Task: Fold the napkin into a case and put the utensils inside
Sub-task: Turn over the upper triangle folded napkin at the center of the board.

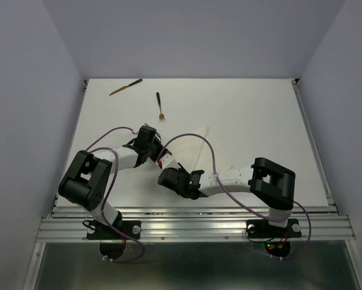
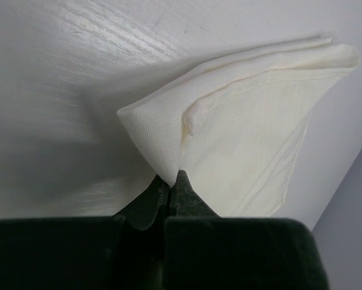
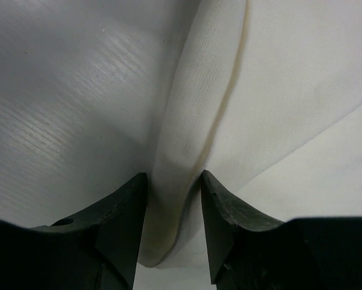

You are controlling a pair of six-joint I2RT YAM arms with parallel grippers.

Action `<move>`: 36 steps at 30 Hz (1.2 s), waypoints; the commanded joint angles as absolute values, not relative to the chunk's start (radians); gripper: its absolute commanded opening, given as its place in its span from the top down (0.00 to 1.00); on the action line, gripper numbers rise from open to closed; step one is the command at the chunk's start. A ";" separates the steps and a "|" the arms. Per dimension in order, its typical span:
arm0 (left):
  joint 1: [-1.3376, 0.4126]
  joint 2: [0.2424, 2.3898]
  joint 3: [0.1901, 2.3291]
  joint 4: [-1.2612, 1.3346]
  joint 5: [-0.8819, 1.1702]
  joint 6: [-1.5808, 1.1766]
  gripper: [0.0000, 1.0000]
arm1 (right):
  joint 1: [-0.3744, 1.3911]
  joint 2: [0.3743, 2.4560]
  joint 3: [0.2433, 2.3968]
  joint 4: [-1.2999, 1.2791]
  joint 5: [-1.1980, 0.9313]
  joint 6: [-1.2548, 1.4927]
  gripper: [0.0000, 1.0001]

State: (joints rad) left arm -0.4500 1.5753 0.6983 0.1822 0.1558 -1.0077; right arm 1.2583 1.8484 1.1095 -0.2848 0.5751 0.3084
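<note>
1. While the left pincer [image 2: 171, 181] is clamped tight on one corner of the napkin [image 2: 247, 133], the cloth rises from that corner. It fans out ahead and to the right of the tips in soft, folded layers.
2. Just beside it, the right pincer [image 3: 173, 205] stands partly open, one finger on each side of a raised fold of the napkin. I cannot tell whether the pads press on the cloth.
3. Ahead and to the right of the right pincer the napkin spreads flat. To the left of the fold lies the bare worktop [image 1: 108, 121].
4. Well beyond both pincers, the nearer utensil [image 1: 159, 106] lies on the worktop. It is thin and brown with a dark end, and is apart from the napkin.
5. Farther still, ahead and to the left of the left pincer, the farther utensil [image 1: 125, 87] lies at a slant. It is close to the worktop's far edge and well apart from the nearer utensil.
</note>
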 commanded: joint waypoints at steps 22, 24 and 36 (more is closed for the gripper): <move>-0.315 1.401 0.914 -0.119 0.120 -0.796 1.00 | 1.269 1.778 1.290 -0.224 0.519 0.259 0.99; -0.270 1.358 0.934 -0.159 0.092 -0.776 1.00 | 1.269 1.784 1.316 -0.201 0.486 0.253 0.99; 0.152 1.143 1.175 -0.501 0.012 -0.566 1.00 | 1.269 1.968 1.709 -0.169 0.095 0.238 0.99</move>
